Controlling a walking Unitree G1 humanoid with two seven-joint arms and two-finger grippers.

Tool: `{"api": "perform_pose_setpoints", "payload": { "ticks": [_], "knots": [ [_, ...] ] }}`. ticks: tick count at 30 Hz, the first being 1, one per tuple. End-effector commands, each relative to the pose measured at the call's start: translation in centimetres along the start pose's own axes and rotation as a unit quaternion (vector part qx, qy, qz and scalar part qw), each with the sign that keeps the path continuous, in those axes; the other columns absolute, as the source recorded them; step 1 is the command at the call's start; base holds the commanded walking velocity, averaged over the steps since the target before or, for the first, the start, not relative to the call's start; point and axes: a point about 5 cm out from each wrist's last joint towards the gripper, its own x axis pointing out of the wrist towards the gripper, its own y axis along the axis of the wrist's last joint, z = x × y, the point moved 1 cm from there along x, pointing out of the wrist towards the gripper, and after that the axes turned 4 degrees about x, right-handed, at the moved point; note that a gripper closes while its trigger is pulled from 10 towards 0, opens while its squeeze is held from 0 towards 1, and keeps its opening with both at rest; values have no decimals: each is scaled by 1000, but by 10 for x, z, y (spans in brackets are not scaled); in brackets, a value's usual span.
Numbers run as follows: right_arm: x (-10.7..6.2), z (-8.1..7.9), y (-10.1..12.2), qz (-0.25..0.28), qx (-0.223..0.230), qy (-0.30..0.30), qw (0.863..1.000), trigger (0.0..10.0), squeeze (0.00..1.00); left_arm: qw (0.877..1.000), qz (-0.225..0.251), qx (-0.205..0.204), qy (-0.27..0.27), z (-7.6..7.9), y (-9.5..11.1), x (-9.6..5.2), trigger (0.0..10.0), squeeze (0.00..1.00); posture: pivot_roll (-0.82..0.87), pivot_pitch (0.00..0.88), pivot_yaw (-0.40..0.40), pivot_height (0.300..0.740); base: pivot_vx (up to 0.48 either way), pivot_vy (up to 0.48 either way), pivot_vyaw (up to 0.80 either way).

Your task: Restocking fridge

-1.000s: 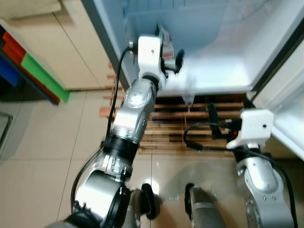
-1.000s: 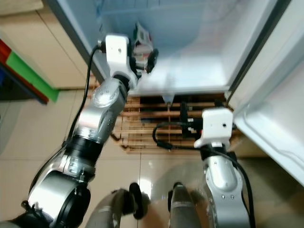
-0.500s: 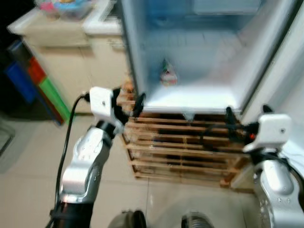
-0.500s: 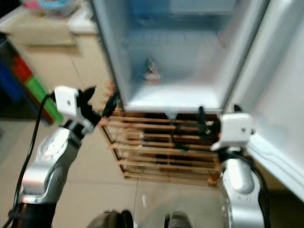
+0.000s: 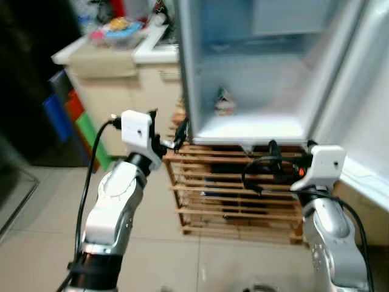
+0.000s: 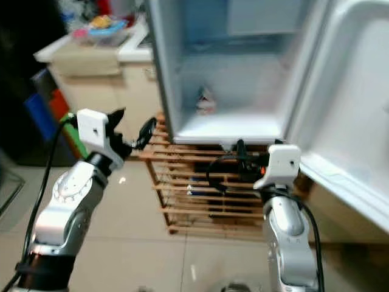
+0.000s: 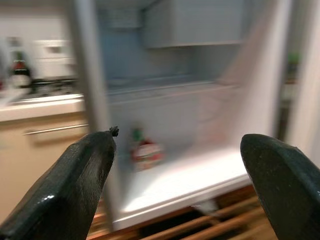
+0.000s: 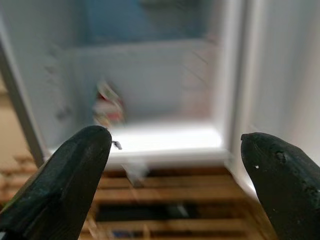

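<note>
The fridge [image 5: 249, 128] stands open on a wooden slatted stand [image 5: 237, 188]. A small red-and-white packet [image 5: 223, 102] stands alone on its bottom shelf, left of centre; it is blurred in the left wrist view [image 7: 145, 150] and the right wrist view [image 8: 107, 105]. My left gripper [image 5: 167, 125] is open and empty, outside the fridge by its left front corner. My right gripper [image 5: 290, 152] is open and empty too, in front of the stand below the shelf's right end. Wide-apart fingers [image 7: 75, 190] frame the fridge in both wrist views.
The fridge door [image 6: 358, 109] hangs open on my right, near my right arm. A beige counter [image 5: 115, 61] with coloured items on top stands on the left, with blue, red and green bins [image 5: 67, 112] beside it. The floor is beige tile [image 5: 36, 243].
The view has pulled back and up from the fridge. My left gripper has come out of the fridge, from beside the packet to outside the left edge. The packet stays on the shelf.
</note>
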Motion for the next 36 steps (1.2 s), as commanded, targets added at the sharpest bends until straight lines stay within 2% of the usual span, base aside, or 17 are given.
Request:
{"api": "perform_pose_setpoints", "payload": {
  "ticks": [1, 8, 19, 23, 25, 26, 27, 28, 30, 31, 32, 33, 34, 36],
  "knots": [
    [5, -4, 2, 11, -3, 9, 1000, 10000, 0, 1000, 0, 10, 5, -4, 1, 2, 10000, 0, -207, 2, 96, 740, 0, 0, 0],
    [3, 0, -5, -3, -13, 12, 1000, 10000, 0, 1000, 4, 13, 11, -9, 1, 5, 10000, 0, -202, 12, 86, 740, 0, 0, 0],
    [-2, 1, -8, -4, -27, 17, 999, 10000, 0, 1000, 15, -1, -17, 1, 1, 6, 10000, 0, -221, 23, 88, 740, 0, -432, 0],
    [-18, 4, -16, -29, -26, 45, 998, 10000, 0, 1000, 17, -5, -14, 2, 1, 4, 10000, 0, -226, 32, 82, 740, 0, -420, 0],
    [-21, 4, -18, -34, -27, 53, 998, 10000, 0, 1000, 17, -7, -12, 2, 1, 4, 10000, 0, -226, 32, 82, 740, 0, -304, 0],
    [-24, 4, -21, -45, -34, 65, 996, 10000, 0, 1000, 17, -9, -11, 1, 1, 4, 10000, 0, -226, 32, 82, 740, 0, 0, 0],
    [-39, 10, -36, -97, -53, 100, 989, 10000, 0, 1000, 13, -8, -9, 1, -1, 5, 10000, 0, -233, 37, 68, 740, 0, 0, 0],
    [-39, 10, -36, -97, -53, 100, 989, 10000, 0, 1000, 13, -8, -9, 1, -1, 5, 10000, 0, -233, 37, 68, 740, 0, 0, 0],
    [-59, 21, -55, -172, -74, 140, 972, 10000, 0, 1000, 3, -10, -7, -1, -5, 6, 10000, 0, -239, 36, 62, 740, 0, 0, 0],
    [-68, 35, -68, -222, -91, 133, 962, 10000, 0, 1000, -17, -10, -5, -2, -12, 8, 10000, 0, -242, 36, 57, 740, 0, 0, 0],
    [-79, 66, -89, -293, -134, 93, 942, 10000, 0, 998, -61, -11, 5, -6, -28, 11, 10000, 0, -245, 34, 51, 740, 0, 0, 0],
    [-81, 84, -96, -321, -155, 54, 933, 10000, 0, 994, -106, -7, 11, -8, -44, 13, 10000, 0, -248, 34, 49, 740, 0, 0, 0],
    [-82, 100, -101, -342, -176, 14, 923, 10000, 0, 988, -157, 2, 15, -11, -61, 13, 10000, 0, -248, 34, 49, 740, 0, 0, 0],
    [-82, 118, -104, -361, -200, -37, 910, 10000, 0, 976, -216, 14, 21, -15, -81, 10, 10000, 0, -248, 34, 49, 740, 0, 0, 0]
  ]
}}
